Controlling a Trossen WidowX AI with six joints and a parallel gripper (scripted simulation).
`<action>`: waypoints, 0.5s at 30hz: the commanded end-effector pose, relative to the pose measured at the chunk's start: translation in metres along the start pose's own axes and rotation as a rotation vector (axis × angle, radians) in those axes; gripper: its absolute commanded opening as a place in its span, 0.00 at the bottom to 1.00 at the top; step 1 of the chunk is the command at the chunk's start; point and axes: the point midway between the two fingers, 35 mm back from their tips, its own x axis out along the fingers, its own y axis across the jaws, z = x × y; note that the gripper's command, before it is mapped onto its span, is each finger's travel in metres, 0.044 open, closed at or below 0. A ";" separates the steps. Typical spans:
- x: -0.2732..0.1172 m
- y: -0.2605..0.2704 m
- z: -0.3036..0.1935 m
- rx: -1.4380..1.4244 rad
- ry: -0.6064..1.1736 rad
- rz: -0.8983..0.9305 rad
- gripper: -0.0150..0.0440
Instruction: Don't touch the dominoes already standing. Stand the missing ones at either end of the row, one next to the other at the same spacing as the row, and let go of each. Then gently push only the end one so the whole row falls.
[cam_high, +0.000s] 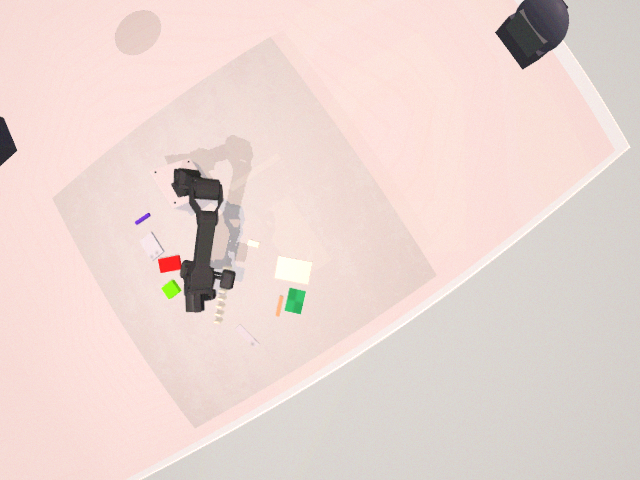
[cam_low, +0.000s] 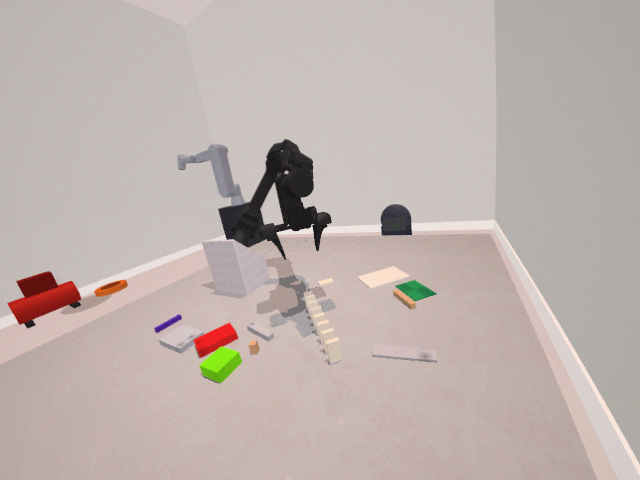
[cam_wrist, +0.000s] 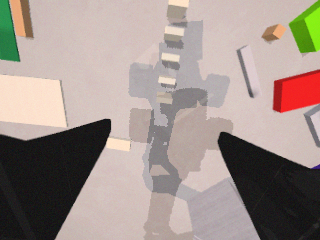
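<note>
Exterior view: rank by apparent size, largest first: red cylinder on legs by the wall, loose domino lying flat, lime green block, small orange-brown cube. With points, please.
1. Red cylinder (cam_low: 45, 303)
2. Lime green block (cam_low: 220, 363) (cam_high: 171, 289) (cam_wrist: 309, 31)
3. Loose domino (cam_low: 325, 282) (cam_high: 253, 243) (cam_wrist: 119, 144) and orange-brown cube (cam_low: 253, 347) (cam_wrist: 273, 33): too close to rank

1. The row of dominoes (cam_high: 220, 304) (cam_low: 322, 327) (cam_wrist: 171, 58) is cream, like little blocks. All the ones I can see stand up — small gaps between them. The line goes from near to far, bending a bit left.
2. One loose domino (cam_high: 253, 243) (cam_low: 325, 282) (cam_wrist: 119, 144) is cream too — lying flat, right of the row's far end, not touching it.
</note>
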 end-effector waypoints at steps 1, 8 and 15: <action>0.002 0.001 -0.005 -0.029 0.021 -0.014 1.00; 0.052 0.074 -0.076 -0.968 0.016 -0.013 1.00; 0.079 0.102 -0.129 -1.511 0.028 0.023 1.00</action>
